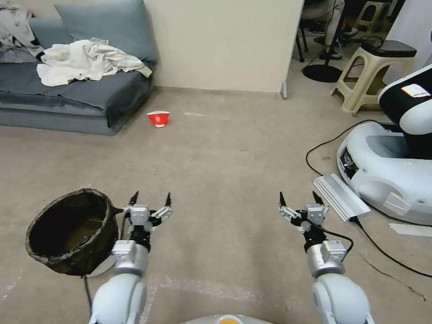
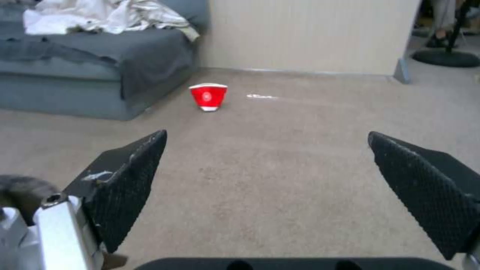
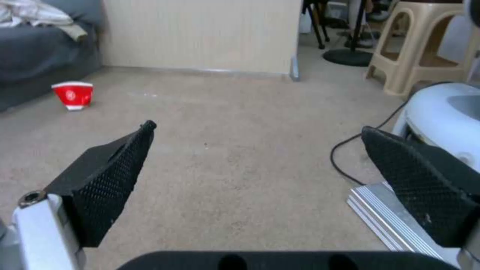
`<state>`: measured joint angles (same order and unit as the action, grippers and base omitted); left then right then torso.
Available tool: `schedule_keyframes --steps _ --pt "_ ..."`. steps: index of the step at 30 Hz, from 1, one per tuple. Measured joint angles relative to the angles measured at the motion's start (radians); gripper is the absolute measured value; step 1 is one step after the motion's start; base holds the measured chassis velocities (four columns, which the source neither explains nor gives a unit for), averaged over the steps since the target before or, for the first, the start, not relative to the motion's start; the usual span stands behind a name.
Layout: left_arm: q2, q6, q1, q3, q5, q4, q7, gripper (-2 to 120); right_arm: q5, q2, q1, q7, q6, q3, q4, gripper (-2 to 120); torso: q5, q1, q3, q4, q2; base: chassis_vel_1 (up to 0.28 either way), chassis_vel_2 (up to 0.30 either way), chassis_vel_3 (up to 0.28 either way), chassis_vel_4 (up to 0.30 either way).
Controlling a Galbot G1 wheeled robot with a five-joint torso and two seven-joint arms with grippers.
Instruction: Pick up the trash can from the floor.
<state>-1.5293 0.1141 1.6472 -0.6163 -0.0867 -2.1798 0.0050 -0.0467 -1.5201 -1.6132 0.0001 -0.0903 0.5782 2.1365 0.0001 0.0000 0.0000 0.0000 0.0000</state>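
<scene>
I see the floor [image 1: 225, 153], beige carpet, spreading ahead to a grey sofa [image 1: 76, 96] piled with pale cloth. Another white robot base [image 1: 382, 171] sits at my right, a cable trailing from it. The trash can [image 1: 67, 231] stands on the carpet at my near left, its dark bag folded over the rim, just beside my left gripper [image 1: 150, 199], whose fingers are spread wide and hold nothing. My right gripper [image 1: 298, 199] hovers wide and empty too. A red-and-white paper bowl [image 1: 158, 119] sits near the sofa; I can't read its marking.
</scene>
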Motion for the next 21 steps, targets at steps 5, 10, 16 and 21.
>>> schedule_keyframes --steps 5,10,16,21 --pt "-0.015 0.039 0.080 -0.046 -0.041 -0.116 0.002 100 -0.039 -0.009 -0.048 0.000 -0.044 0.021 0.100 100 0.0000 0.000 0.000 -0.0001 0.000 0.000 0.000 0.000 0.000" --pt "-0.022 0.029 0.152 -0.094 -0.072 -0.177 0.002 100 -0.099 -0.020 -0.104 -0.005 -0.091 0.048 0.207 100 0.0006 0.000 0.000 0.0003 0.000 0.000 0.000 0.000 0.000" --pt "-0.016 -0.021 0.161 -0.100 -0.078 -0.142 0.006 100 -0.165 -0.006 -0.132 -0.025 -0.071 0.068 0.240 100 -0.0004 0.000 0.000 0.0000 0.000 0.000 0.000 0.000 0.000" --pt "-0.018 -0.022 0.153 -0.096 -0.076 -0.133 0.006 100 -0.176 0.005 -0.123 -0.024 -0.067 0.068 0.226 100 -0.0001 0.000 0.000 0.0000 0.000 0.000 0.000 0.000 0.000"
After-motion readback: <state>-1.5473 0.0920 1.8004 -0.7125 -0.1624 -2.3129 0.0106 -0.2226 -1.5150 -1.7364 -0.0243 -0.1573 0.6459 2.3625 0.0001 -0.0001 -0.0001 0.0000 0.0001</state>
